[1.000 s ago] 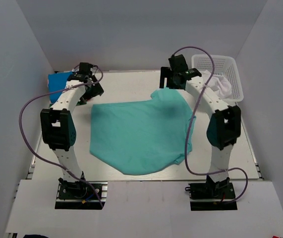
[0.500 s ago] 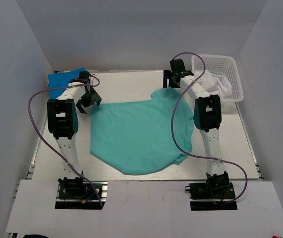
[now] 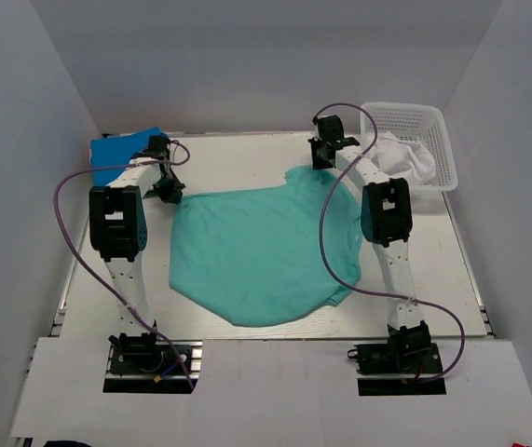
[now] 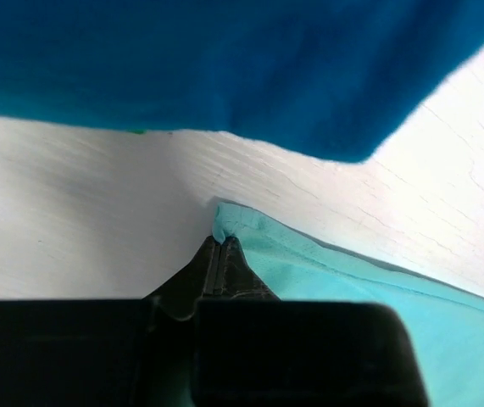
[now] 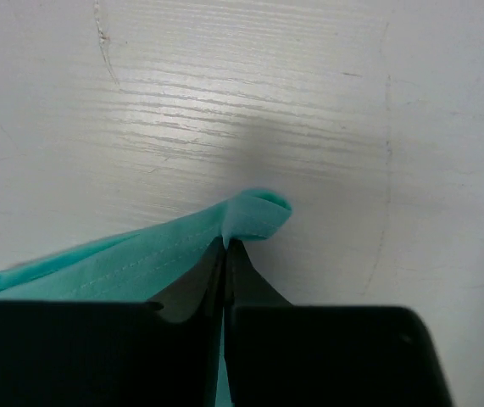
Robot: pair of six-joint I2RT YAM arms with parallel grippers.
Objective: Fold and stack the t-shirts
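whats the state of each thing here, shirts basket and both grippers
teal-green t-shirt: spread out flat, not folded, pinched at two far edges
bright blue t-shirt: lying flat at the far left, apparently folded
white t-shirt: crumpled inside the basket
basket: upright at the far right, holding the white t-shirt
left gripper: shut on the teal-green t-shirt's edge
right gripper: shut on the teal-green t-shirt's edge

The teal-green t-shirt (image 3: 256, 251) is soft matt cloth; the table (image 3: 247, 158) looks like white-painted, faintly glossy grained wood.
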